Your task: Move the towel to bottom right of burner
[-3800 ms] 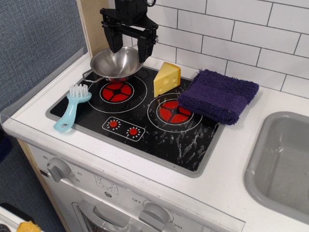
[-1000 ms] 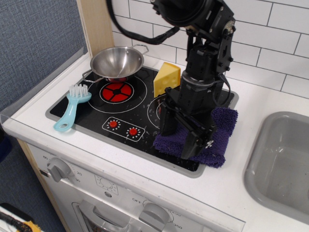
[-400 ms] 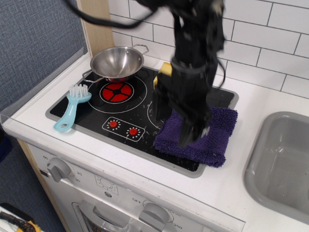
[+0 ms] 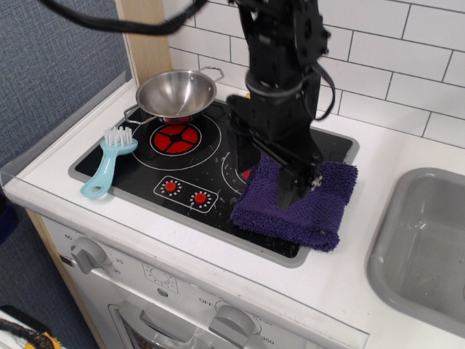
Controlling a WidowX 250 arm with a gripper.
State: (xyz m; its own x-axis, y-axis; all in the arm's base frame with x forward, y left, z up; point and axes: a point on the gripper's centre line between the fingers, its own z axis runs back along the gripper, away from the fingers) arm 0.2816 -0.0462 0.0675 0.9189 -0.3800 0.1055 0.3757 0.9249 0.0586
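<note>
The dark purple towel lies flat on the bottom right corner of the black cooktop burner, overlapping its grey rim and the white counter. My gripper hangs just above the towel's left half, jaws open and empty. One finger is over the right burner ring, the other finger over the towel. The arm hides the back right of the cooktop.
A steel bowl sits at the cooktop's back left. A light blue brush lies on its left edge. Two red dials are at the front. A grey sink basin is on the right. The tiled wall stands behind.
The towel went from the cooktop's back right to its bottom right corner. In the last second my gripper let go of it and rose a little, still open above it.
</note>
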